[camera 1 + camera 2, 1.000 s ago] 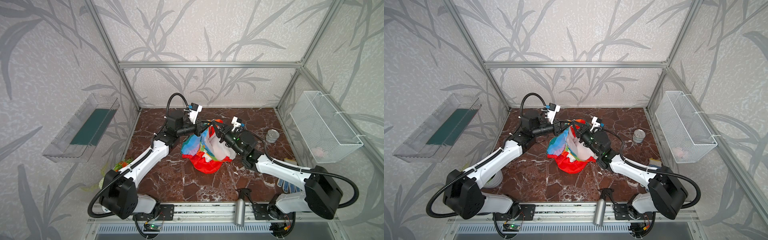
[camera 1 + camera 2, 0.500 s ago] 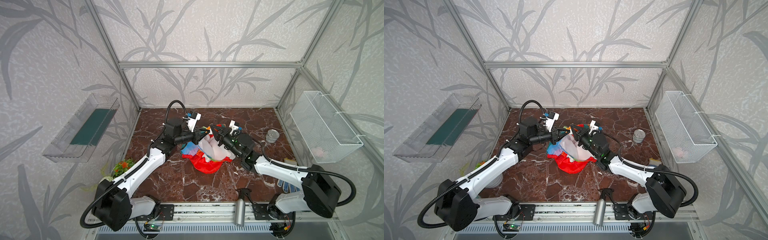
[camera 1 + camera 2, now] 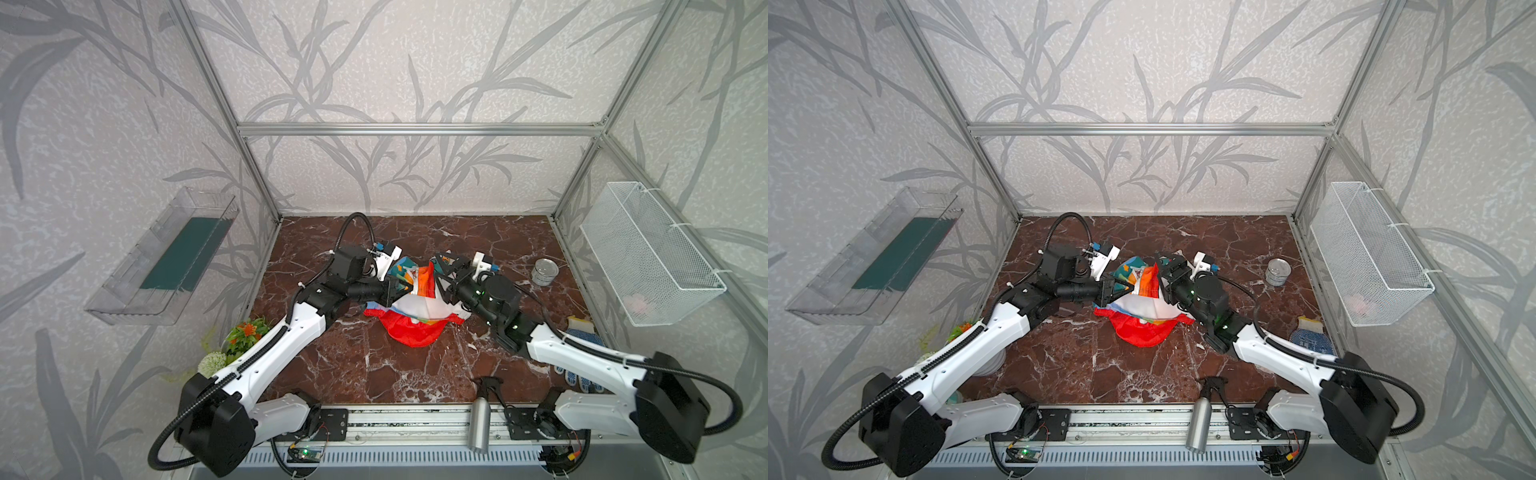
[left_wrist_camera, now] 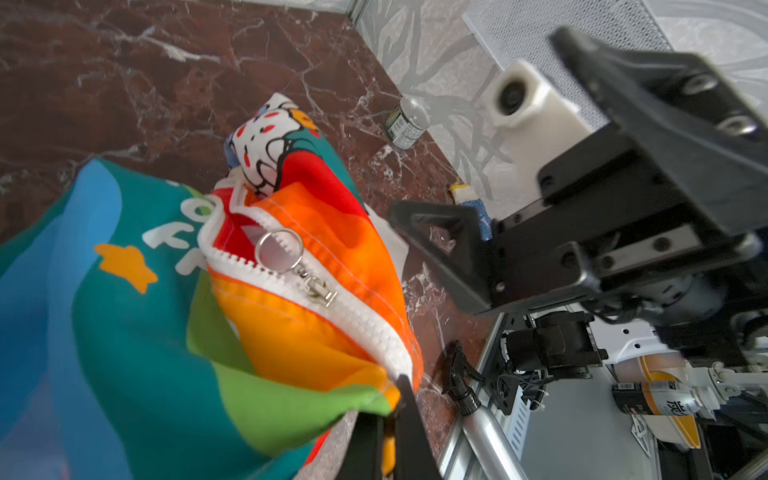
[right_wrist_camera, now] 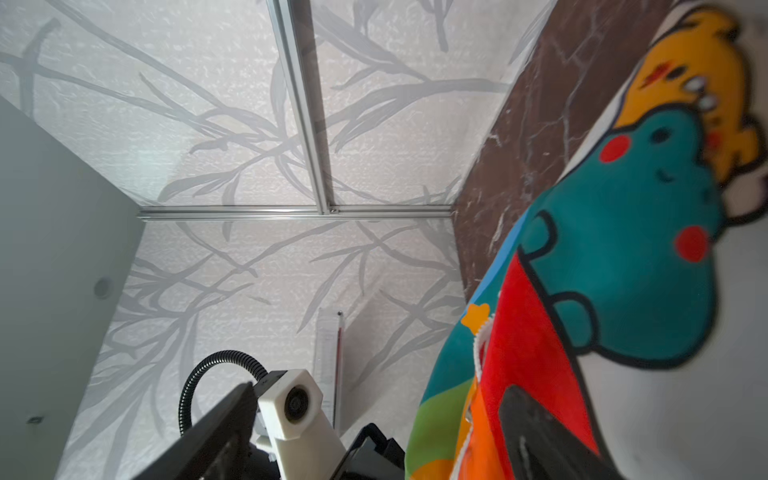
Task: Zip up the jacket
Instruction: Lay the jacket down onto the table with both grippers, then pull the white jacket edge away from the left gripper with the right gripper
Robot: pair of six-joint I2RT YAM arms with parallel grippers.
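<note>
The jacket (image 3: 415, 309) is seen bunched at the middle of the table (image 3: 374, 374), well apart from every edge. Its red hood (image 3: 411, 334) is spread flat toward the front edge, and a striped fold is held up off the marble behind it.

The left gripper (image 3: 401, 287) is clenched on that fold. In the left wrist view its fingers (image 4: 411, 436) are pressed together on the orange cloth at the end of the zip (image 4: 353, 320). The white teeth are joined from that end up to the slider (image 4: 320, 289), to which a ring pull (image 4: 277, 251) is attached. Beyond the slider the two rows are parted.

The right gripper (image 3: 439, 275) is released, its jaws set wide apart just beside the raised fold, on the side toward the right edge. In the right wrist view one finger (image 5: 540, 436) is seen against the red and orange cloth; whether it presses there cannot be told.

A can (image 3: 544, 272) is stood near the right edge toward the back. A glove (image 3: 584, 336) is laid at the right edge, partly hidden by the right arm. A bottle (image 3: 480, 419) is seen at the front edge, and flowers (image 3: 245, 336) are placed by the left edge near the front.
</note>
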